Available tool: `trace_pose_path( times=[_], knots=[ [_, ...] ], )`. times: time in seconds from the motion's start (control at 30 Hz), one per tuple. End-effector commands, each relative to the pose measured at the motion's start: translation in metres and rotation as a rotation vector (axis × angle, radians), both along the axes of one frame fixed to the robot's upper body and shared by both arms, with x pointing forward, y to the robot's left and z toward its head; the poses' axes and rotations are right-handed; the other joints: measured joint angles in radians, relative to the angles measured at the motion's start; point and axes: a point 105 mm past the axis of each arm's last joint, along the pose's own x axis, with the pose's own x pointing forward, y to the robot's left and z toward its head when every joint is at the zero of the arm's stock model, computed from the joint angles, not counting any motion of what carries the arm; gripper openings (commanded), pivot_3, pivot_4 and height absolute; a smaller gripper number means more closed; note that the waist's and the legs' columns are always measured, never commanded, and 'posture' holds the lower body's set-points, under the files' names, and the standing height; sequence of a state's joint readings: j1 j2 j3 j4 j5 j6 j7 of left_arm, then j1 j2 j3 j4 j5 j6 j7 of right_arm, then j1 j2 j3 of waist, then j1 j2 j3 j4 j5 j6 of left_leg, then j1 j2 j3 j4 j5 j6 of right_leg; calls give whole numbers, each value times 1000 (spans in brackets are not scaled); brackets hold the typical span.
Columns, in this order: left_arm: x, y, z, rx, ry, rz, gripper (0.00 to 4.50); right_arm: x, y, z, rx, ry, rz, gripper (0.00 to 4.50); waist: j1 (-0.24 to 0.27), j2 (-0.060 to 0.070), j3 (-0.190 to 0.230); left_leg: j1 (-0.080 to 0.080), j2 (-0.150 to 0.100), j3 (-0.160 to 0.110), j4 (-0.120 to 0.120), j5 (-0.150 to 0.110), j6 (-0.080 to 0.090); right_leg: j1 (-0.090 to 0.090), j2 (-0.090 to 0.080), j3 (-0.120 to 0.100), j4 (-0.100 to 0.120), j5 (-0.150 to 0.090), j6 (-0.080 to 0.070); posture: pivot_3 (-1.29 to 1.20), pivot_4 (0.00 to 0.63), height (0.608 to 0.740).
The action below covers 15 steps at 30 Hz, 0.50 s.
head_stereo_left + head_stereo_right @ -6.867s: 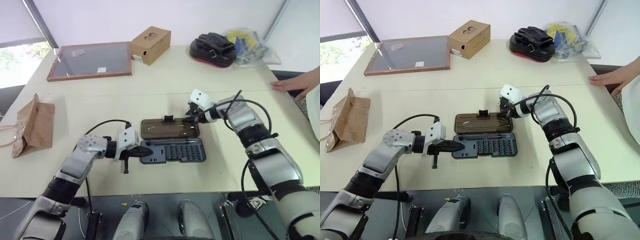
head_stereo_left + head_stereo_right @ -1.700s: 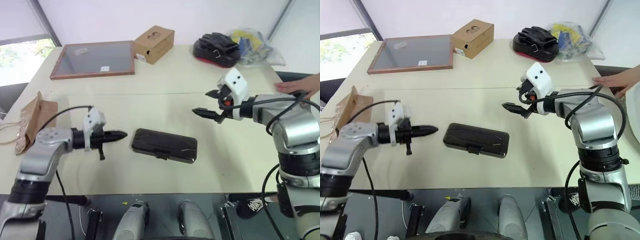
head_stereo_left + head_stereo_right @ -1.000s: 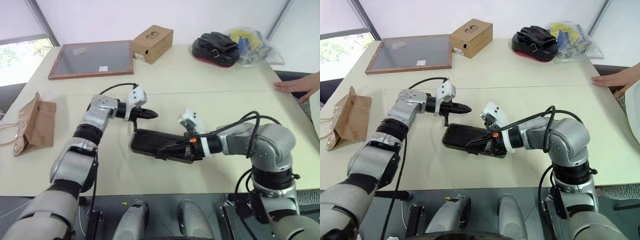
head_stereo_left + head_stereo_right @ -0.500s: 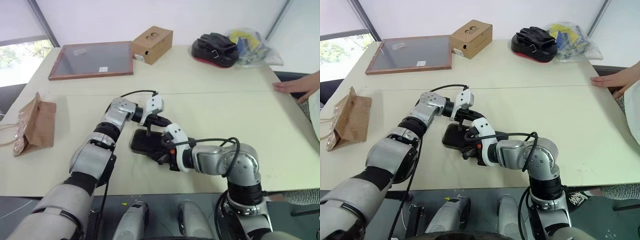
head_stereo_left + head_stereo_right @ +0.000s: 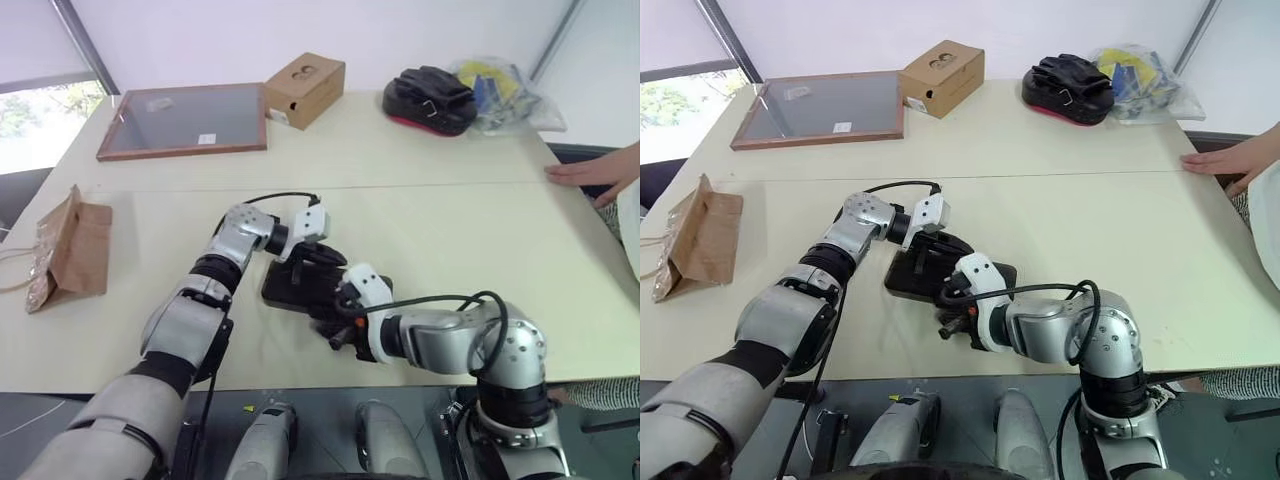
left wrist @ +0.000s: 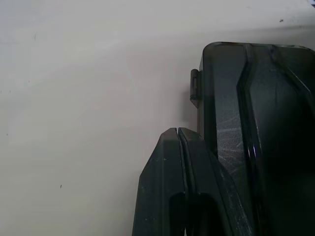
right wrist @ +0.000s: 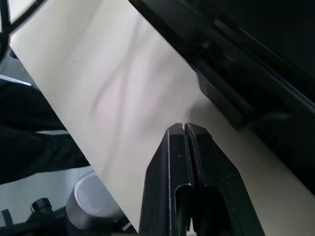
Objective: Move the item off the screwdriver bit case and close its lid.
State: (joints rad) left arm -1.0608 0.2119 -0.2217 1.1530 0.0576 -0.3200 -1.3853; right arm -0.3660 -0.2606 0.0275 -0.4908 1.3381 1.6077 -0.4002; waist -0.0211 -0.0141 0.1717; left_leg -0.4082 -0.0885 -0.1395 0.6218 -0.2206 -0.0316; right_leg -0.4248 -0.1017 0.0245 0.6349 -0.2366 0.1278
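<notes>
Paper bag (image 5: pixel 70 250) lay at the counter's (image 5: pixel 450 220) left edge, well apart from the screwdriver bit case (image 5: pixel 285 285), whose lid sat down flat, so both grippers probably worked at seating the latch. From the left wrist, the left gripper (image 6: pixel 178 132), fingers pressed together, rested beside the case's corner near a hinge. From the right wrist, the right gripper (image 7: pixel 183 127), likewise pressed together, pointed just below the latch tab (image 7: pixel 219 96).

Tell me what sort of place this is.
Probably an office or lab room: a long pale table beside a window, with a framed board, a cardboard box and a person's hand on it.
</notes>
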Motion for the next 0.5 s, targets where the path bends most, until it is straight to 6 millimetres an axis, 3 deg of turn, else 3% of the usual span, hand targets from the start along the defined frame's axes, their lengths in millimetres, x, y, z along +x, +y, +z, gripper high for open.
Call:
trace_pose_path(
  times=[0.03, 0.2, 0.5],
  knots=[
    [-4, -2, -5, 18, -19, -24, 0, 6, -2, 0, -39, -21, -26, 20, 0, 0, 0, 0, 0, 0, 0, 0, 0, 0, 0, 0, 0, 0, 0, 0, 150, 740],
    [-6, 1, -11, 33, -26, -27, 0, 15, -5, -1, -95, -53, -74, 20, 0, 0, 0, 0, 0, 0, 0, 0, 0, 0, 0, 0, 0, 0, 0, 0, 150, 740],
    [-4, 19, -28, 105, -53, 17, 0, 14, 10, 2, -88, -92, -68, 20, -17, 0, -2, 3, 0, 0, 1, 0, 0, 3, 1, 0, 2, 0, 0, 0, 150, 740]
  ],
)
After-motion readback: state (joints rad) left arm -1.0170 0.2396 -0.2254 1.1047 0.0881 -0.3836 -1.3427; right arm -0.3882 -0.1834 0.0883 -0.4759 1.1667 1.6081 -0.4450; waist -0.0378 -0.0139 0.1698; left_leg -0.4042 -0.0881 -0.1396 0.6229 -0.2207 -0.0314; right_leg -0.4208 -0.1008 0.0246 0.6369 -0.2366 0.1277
